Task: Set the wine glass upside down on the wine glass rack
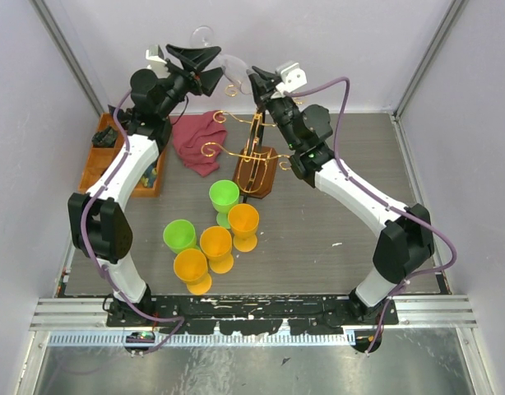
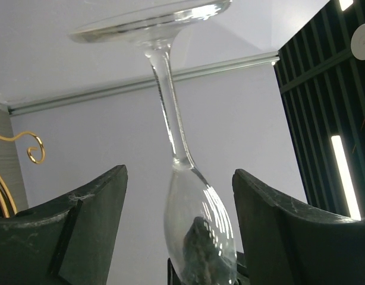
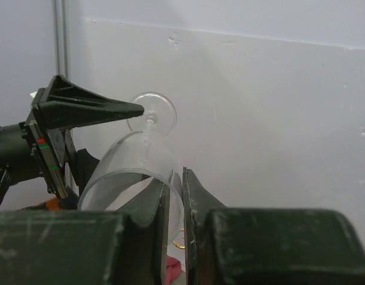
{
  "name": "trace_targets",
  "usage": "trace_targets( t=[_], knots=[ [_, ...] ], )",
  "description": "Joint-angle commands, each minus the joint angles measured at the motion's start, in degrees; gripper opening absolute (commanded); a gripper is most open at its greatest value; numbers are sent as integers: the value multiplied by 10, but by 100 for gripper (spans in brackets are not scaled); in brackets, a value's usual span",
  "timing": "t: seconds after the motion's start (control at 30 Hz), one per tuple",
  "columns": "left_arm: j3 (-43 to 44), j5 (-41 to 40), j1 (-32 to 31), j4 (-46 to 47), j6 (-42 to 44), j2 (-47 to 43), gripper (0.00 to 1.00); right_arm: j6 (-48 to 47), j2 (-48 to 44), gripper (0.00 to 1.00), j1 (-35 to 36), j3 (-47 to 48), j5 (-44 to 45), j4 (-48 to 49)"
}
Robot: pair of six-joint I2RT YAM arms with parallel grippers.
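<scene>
A clear wine glass (image 1: pixel 230 62) is held in the air above and behind the gold wire rack (image 1: pixel 251 141) with its dark wooden base (image 1: pixel 258 173). My right gripper (image 1: pixel 254 79) is shut on the glass's rim (image 3: pixel 170 178), one finger inside the bowl and one outside. My left gripper (image 1: pixel 216 63) is open, its fingers on either side of the bowl (image 2: pixel 200 225) with gaps on both sides. The stem (image 2: pixel 168 101) and foot (image 2: pixel 153 24) point away past the left fingers. A rack curl (image 2: pixel 34 148) shows at the left of the left wrist view.
A red cloth (image 1: pixel 198 141) lies left of the rack. An orange wooden tray (image 1: pixel 104 164) sits at the far left. Two green cups (image 1: pixel 224 196) and three orange cups (image 1: pixel 216 245) stand in front of the rack. The back wall is close behind both grippers.
</scene>
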Motion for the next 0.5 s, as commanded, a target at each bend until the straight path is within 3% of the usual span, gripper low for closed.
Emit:
trace_targets(
  t=[0.0, 0.13, 0.47],
  knots=[
    [-7, -3, 0, -11, 16, -12, 73, -22, -2, 1, 16, 33, 12, 66],
    [2, 3, 0, -11, 15, 0, 57, -27, 1, 1, 25, 32, 12, 61],
    [20, -4, 5, -16, 20, 14, 46, -63, -4, 1, 44, 26, 18, 39]
  ],
)
